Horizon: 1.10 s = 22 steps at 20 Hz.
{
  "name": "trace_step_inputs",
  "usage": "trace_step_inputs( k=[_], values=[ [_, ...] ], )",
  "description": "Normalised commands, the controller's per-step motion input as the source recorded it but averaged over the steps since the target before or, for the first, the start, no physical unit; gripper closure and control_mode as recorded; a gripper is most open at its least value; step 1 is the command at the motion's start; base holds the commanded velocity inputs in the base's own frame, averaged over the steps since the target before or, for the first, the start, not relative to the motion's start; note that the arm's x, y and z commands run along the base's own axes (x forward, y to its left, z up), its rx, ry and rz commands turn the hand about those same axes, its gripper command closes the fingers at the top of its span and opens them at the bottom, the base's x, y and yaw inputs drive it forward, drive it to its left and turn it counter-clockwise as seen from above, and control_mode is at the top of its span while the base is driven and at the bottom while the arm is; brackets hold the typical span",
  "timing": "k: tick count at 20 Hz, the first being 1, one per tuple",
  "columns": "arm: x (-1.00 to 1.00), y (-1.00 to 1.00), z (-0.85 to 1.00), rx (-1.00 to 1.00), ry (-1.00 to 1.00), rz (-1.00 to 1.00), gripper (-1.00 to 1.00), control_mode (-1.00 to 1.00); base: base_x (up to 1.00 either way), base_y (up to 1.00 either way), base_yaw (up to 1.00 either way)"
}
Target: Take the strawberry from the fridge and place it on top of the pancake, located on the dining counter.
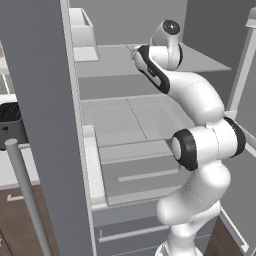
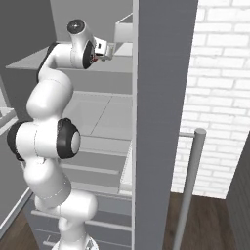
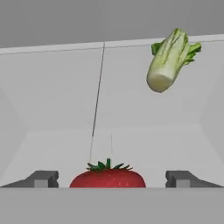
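Reaching into the open fridge (image 1: 115,125), the gripper (image 3: 111,179) has its fingers (image 3: 43,179) spread wide, one on each side of the strawberry (image 3: 108,177), with a gap on both sides and nothing pinched. The strawberry sits on a pale shelf (image 3: 57,144) near its front edge, green cap pointing to the back. It looks light, soft and easy to bruise, so I would close gently on its widest red part, not on the leaves. Further back on this shelf, toward the right rear corner, lies a pale green cabbage (image 3: 168,59), well apart from the berry.
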Motion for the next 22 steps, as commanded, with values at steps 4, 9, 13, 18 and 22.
trace_step_inputs(
  k=[4, 9, 13, 18, 22],
  values=[
    [0.00, 0.01, -0.10, 0.00, 0.00, 0.00, 1.00, -1.00, 0.00, 0.00, 0.00],
    [-0.07, 0.00, -0.07, 0.00, -0.05, 0.00, 1.00, -1.00, 0.00, 0.00, 0.00],
    [-0.69, 0.00, -0.05, 0.00, -0.10, -0.01, 1.00, -1.00, 0.00, 0.00, 0.00],
    [-1.00, 0.00, 0.06, 0.00, -0.16, -0.08, 1.00, -1.00, 0.00, 0.00, 0.00],
    [-1.00, 0.04, 0.14, 0.00, -0.04, -0.05, 1.00, -1.00, 0.00, 0.00, 0.00]
  ],
)
